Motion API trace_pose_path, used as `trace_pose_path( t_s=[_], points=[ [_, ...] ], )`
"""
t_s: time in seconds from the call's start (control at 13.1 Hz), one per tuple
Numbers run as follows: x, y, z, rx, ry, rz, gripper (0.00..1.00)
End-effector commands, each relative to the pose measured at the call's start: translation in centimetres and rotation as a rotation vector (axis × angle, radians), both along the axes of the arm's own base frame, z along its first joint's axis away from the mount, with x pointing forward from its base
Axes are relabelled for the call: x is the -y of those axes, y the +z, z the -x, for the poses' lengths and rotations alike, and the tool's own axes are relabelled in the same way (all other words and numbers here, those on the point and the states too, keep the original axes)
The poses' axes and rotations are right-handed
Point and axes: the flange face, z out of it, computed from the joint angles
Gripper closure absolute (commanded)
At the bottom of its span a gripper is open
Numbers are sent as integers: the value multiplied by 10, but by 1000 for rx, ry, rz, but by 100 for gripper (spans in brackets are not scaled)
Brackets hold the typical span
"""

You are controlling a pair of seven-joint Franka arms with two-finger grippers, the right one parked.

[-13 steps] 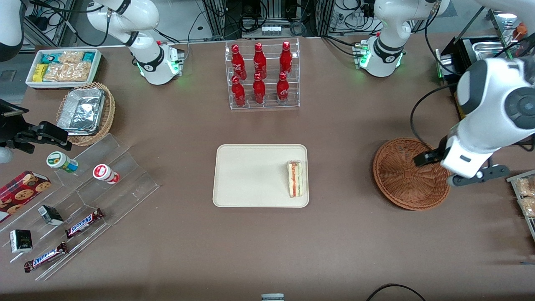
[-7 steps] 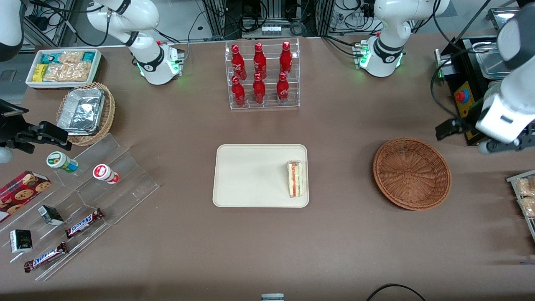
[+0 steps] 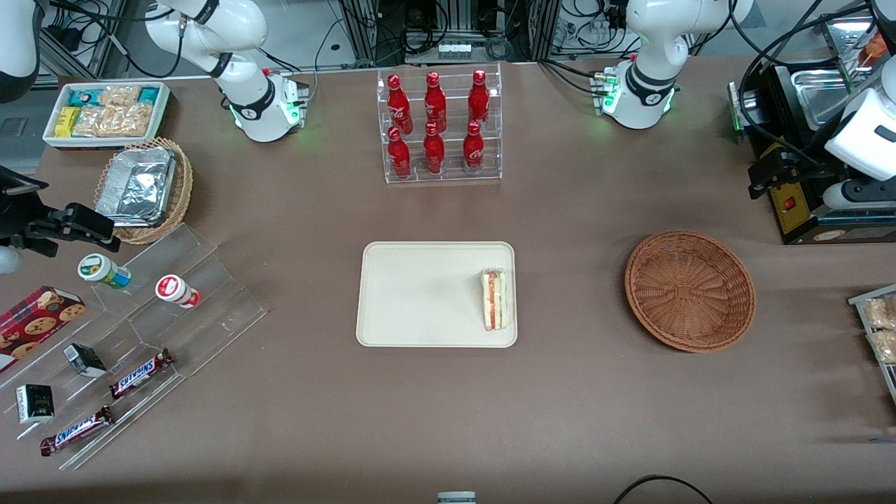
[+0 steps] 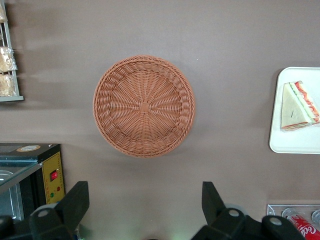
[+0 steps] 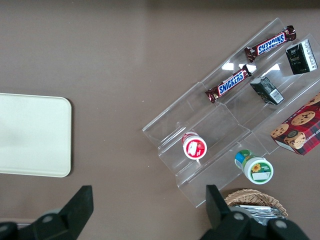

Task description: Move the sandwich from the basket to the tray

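The sandwich (image 3: 494,299), a pale wedge with red and green filling, lies on the cream tray (image 3: 420,294) at the end nearest the basket; the left wrist view also shows the sandwich (image 4: 299,106) on the tray (image 4: 295,145). The reddish-brown wicker basket (image 3: 689,290) holds nothing, as its bare weave (image 4: 144,106) shows. My gripper (image 3: 766,175) hangs high over the table, farther from the front camera than the basket, by a black machine. The gripper (image 4: 145,192) is open with nothing between its fingers. A corner of the tray (image 5: 35,135) shows in the right wrist view.
A black machine (image 3: 805,210) stands at the working arm's end, with a rack of snack bags (image 3: 878,329) nearer the camera. A clear rack of red bottles (image 3: 437,126) stands farther back. An acrylic stand with sweets (image 3: 140,336), a tan basket of foil containers (image 3: 143,189) and a white bin (image 3: 105,112) lie toward the parked arm's end.
My gripper has left the spot over the basket's edge, moving away from the front camera and toward the working arm's end. The sandwich has stayed put on the tray.
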Motion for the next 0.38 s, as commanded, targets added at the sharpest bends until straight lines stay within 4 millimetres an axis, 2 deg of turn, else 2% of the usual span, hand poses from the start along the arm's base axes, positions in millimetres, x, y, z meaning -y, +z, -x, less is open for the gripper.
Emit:
trace_pose_path(
  t_s=[0.0, 0.31],
  points=[
    [2, 6, 0, -8, -9, 12, 0],
    [2, 9, 0, -4, -1, 12, 0]
  ],
)
